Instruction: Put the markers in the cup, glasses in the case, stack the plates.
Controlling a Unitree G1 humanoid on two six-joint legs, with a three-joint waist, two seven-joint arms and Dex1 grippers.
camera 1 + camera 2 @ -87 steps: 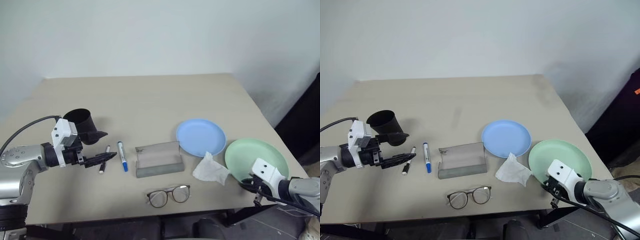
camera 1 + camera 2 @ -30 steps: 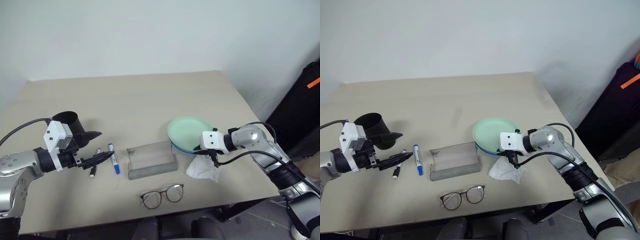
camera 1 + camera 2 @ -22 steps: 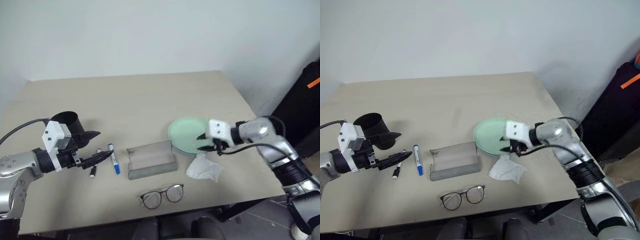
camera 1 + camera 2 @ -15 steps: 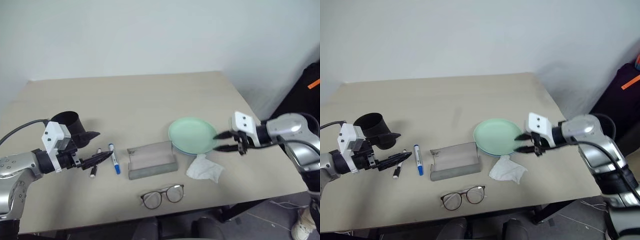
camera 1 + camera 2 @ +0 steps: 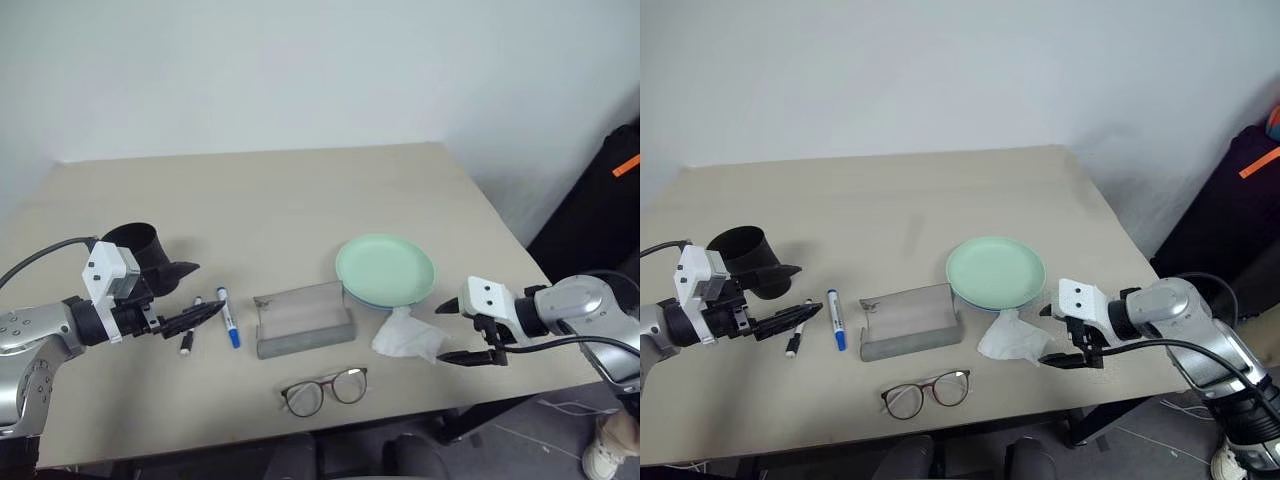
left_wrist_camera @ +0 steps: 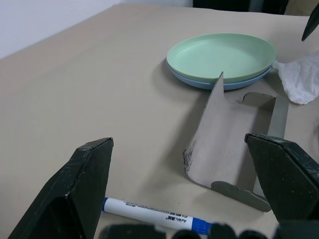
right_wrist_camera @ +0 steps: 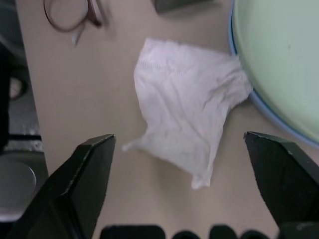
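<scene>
Case [image 5: 303,319] open, empty; cup [image 5: 140,252] at 9 o'clock; green plate [image 5: 385,270] atop blue plate [image 6: 199,83]; left gripper [image 5: 200,316] and right gripper [image 5: 450,332] spread apart, holding nothing.

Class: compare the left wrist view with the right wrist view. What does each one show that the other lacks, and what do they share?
Left wrist view alone: the blue-capped marker.

Right wrist view alone: part of the glasses.

Both: the grey case, the green plate stacked on the blue plate, and the crumpled white tissue beside them.

Green plate [image 5: 385,270] now stacked on blue; right claw [image 5: 452,332] withdrew, opened.
</scene>
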